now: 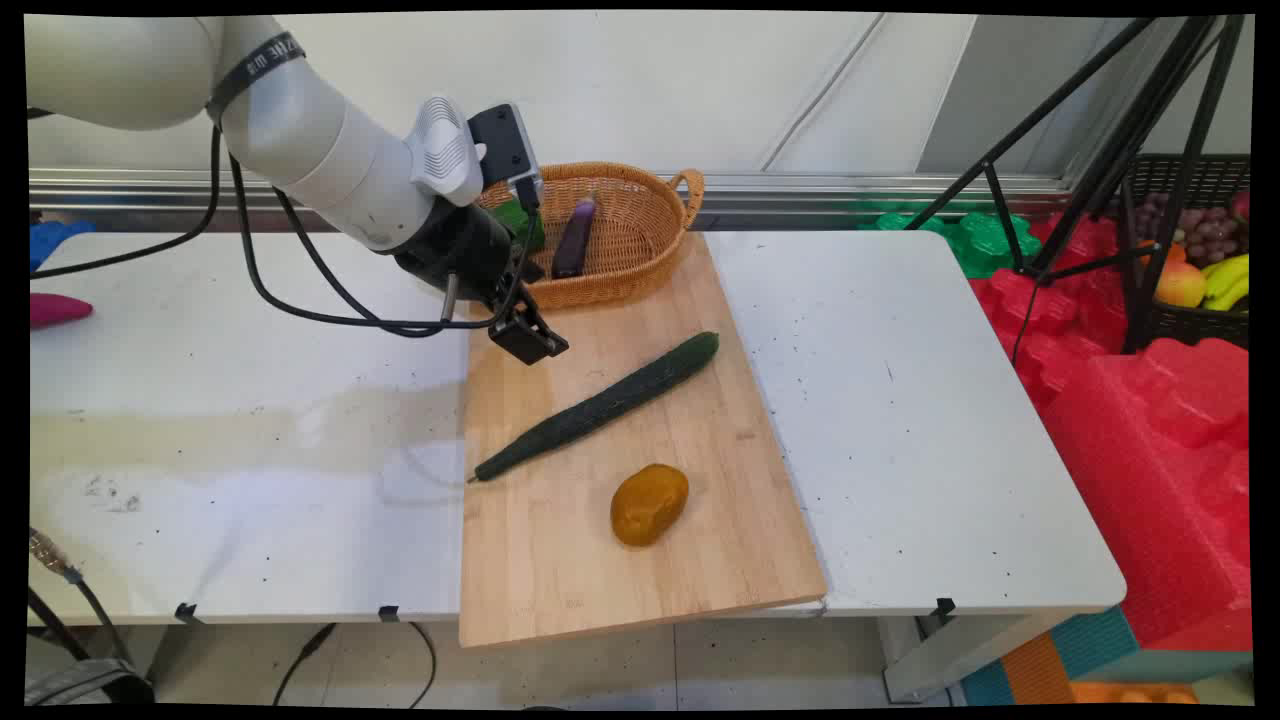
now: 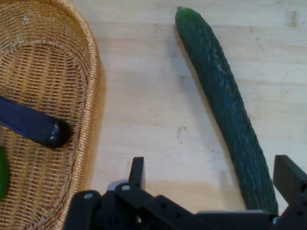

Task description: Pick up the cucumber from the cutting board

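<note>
Above the far end of the pale wooden cutting board (image 1: 640,480), your black two-finger gripper (image 2: 211,184) hangs with jaws spread wide and empty, just beside the woven wicker basket (image 1: 640,235) holding a purple eggplant (image 1: 574,238) and something green. You see the long dark green cucumber (image 2: 223,100) lying flat and diagonal, well below the fingers (image 2: 288,177), while the brownish-yellow potato-like lump (image 1: 649,504) sits apart nearer you.

basket (image 1: 640,235) behind cucumber (image 1: 600,405) – both on board (image 1: 560,560) | potato (image 1: 649,504) nearest
</note>
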`<move>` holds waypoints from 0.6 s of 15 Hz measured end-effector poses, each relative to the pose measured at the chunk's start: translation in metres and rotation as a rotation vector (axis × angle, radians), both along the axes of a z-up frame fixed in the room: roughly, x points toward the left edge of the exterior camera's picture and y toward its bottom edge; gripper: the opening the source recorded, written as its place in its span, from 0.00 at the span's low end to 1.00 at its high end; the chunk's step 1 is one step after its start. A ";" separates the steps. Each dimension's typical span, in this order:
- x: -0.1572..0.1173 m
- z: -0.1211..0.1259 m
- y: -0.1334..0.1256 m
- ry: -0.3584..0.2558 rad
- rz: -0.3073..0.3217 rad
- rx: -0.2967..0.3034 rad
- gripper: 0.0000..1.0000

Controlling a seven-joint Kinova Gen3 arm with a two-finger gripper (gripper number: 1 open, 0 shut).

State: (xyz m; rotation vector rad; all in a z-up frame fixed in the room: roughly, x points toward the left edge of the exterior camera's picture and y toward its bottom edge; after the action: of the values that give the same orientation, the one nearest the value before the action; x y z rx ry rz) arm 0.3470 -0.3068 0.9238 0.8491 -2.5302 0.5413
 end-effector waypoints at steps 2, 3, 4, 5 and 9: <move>-0.001 0.000 0.000 -0.002 -0.001 -0.002 1.00; -0.002 0.000 0.000 -0.002 -0.001 -0.003 1.00; -0.002 0.000 0.000 -0.001 -0.001 -0.004 1.00; -0.003 0.000 0.000 -0.001 -0.001 -0.004 1.00; -0.008 -0.004 0.000 0.004 0.025 0.010 1.00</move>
State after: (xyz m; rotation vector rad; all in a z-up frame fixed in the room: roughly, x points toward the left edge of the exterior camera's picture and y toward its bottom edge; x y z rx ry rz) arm 0.3391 -0.3067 0.9194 0.8861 -2.5235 0.5344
